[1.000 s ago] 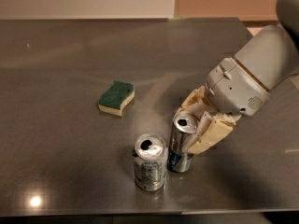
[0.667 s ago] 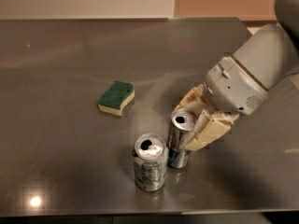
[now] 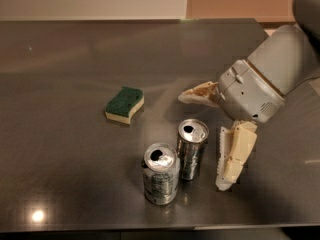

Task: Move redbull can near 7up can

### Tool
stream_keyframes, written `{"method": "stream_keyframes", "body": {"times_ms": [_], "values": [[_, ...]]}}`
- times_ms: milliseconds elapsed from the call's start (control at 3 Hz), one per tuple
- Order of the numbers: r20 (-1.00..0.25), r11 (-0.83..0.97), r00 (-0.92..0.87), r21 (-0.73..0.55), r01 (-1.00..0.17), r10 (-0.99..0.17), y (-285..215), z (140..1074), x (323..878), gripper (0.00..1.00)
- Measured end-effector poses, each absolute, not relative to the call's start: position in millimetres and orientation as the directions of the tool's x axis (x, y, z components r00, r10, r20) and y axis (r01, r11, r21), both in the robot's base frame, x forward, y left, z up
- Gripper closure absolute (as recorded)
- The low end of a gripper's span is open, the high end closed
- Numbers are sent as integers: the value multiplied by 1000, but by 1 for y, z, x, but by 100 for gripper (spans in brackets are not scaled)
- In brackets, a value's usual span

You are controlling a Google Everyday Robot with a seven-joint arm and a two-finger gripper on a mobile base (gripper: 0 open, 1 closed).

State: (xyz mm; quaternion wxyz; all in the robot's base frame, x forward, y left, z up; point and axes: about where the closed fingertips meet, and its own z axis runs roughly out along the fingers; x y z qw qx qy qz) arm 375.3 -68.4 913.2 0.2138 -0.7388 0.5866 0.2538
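The slim silver redbull can (image 3: pixel 192 150) stands upright on the dark table (image 3: pixel 65 184), right beside the wider 7up can (image 3: pixel 161 174), which is just front-left of it; the two almost touch. My gripper (image 3: pixel 205 139) is just right of the redbull can, with its fingers spread open. One cream finger (image 3: pixel 199 94) points left behind the can, the other finger (image 3: pixel 234 156) hangs down to the can's right. Neither finger touches the can.
A green and yellow sponge (image 3: pixel 125 104) lies on the table to the left, behind the cans. The table's front edge runs close below the 7up can. A pale wall stands behind the table.
My gripper has opened, letting go of the redbull can. The can stays upright beside the 7up can.
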Motion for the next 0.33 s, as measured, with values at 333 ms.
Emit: {"method": "stream_keyframes", "body": {"times_ms": [333], "values": [[-626,-220,183,-18,-975,-758,-68,913,375,0]]}}
